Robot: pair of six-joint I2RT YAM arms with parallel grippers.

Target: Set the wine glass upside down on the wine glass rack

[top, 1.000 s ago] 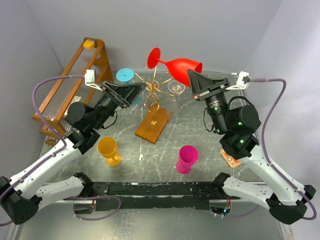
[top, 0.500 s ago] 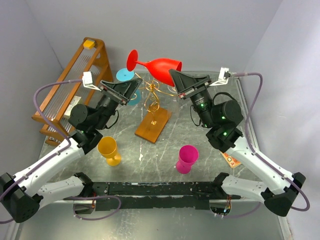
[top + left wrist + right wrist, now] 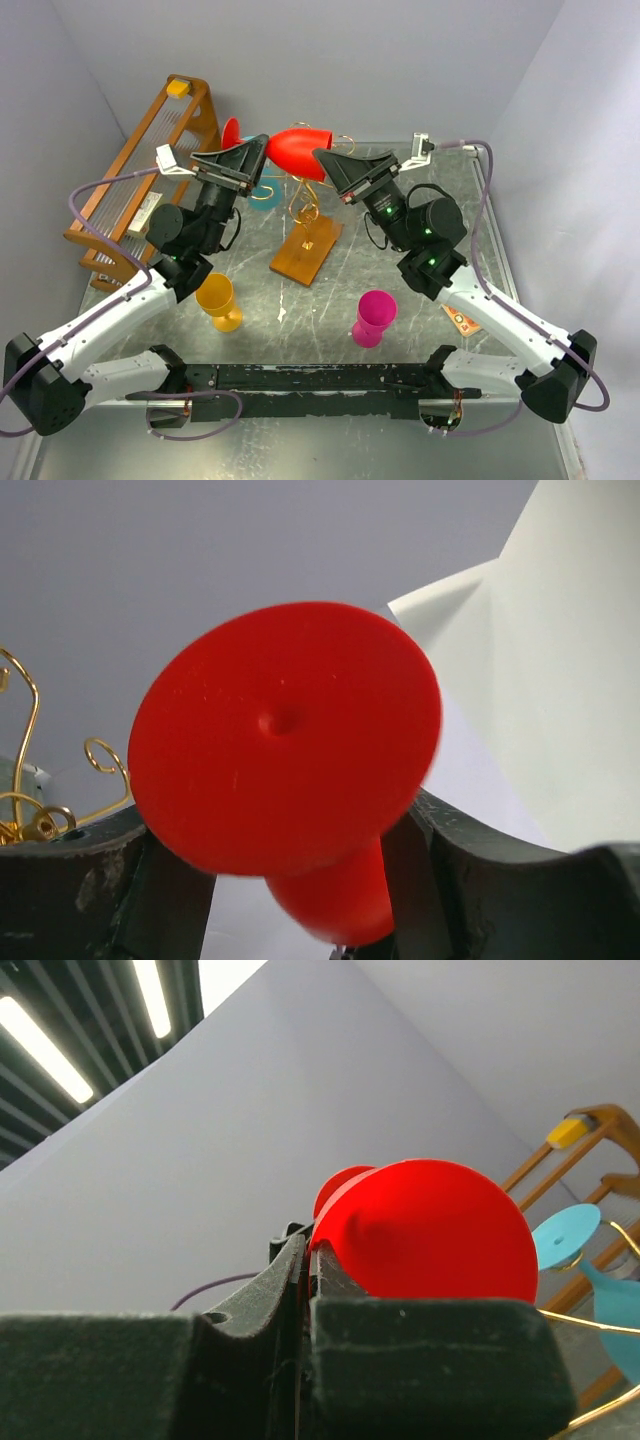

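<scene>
Right gripper (image 3: 320, 157) clamped on wine glass (image 3: 298, 152) rim, left gripper (image 3: 255, 155) apart around stem, foot half hidden

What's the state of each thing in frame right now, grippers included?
red wine glass: airborne on its side, not yet racked.
right gripper: shut on its bowl rim.
left gripper: open, fingers flanking the stem.
wine glass rack: upright.
blue glass: hung on rack, foot up.
yellow goblet: upright on table.
pink goblet: upright on table.
</scene>
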